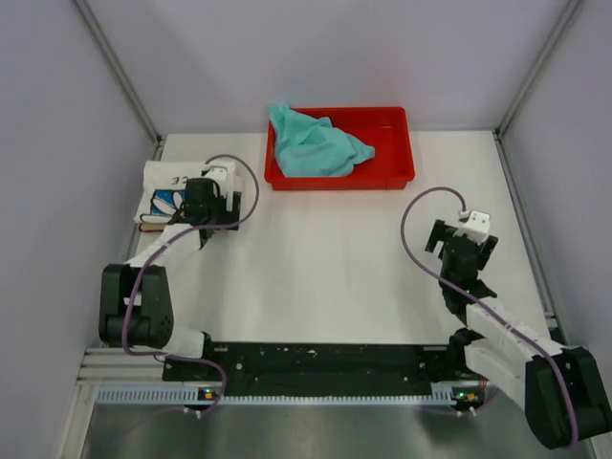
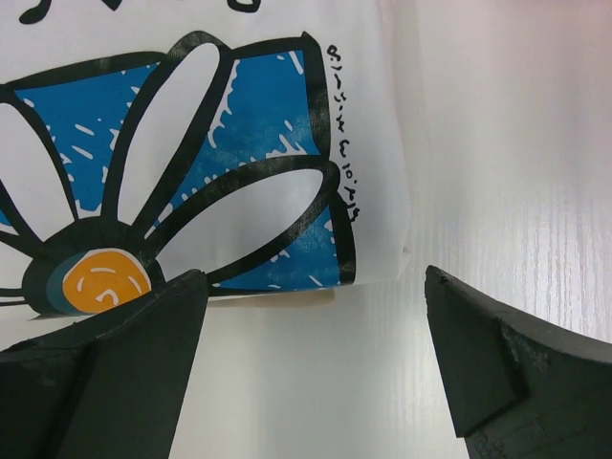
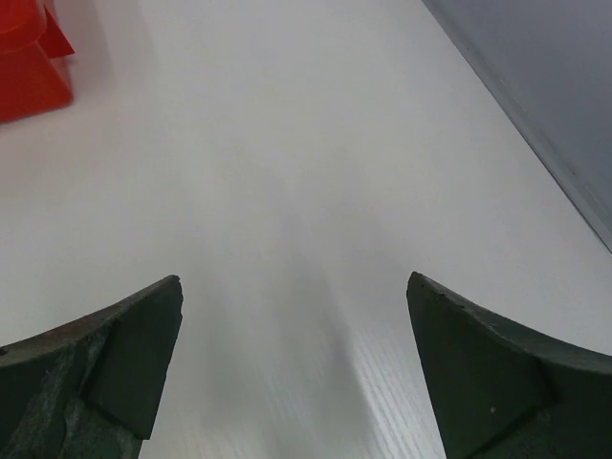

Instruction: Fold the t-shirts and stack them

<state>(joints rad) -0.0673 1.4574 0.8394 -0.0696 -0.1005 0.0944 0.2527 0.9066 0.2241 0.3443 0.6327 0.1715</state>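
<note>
The red tray (image 1: 390, 134) is seen well ahead of both grippers, with the teal-green t-shirt (image 1: 311, 143) heaped inside. The folded white daisy t-shirt (image 2: 191, 143) is laid just ahead of the left gripper (image 2: 316, 287), whose jaws are spread. The right gripper (image 3: 295, 287) is likewise held spread.

The left arm (image 1: 203, 201) hides part of the white t-shirt (image 1: 163, 180), lettering unreadably small.
</note>
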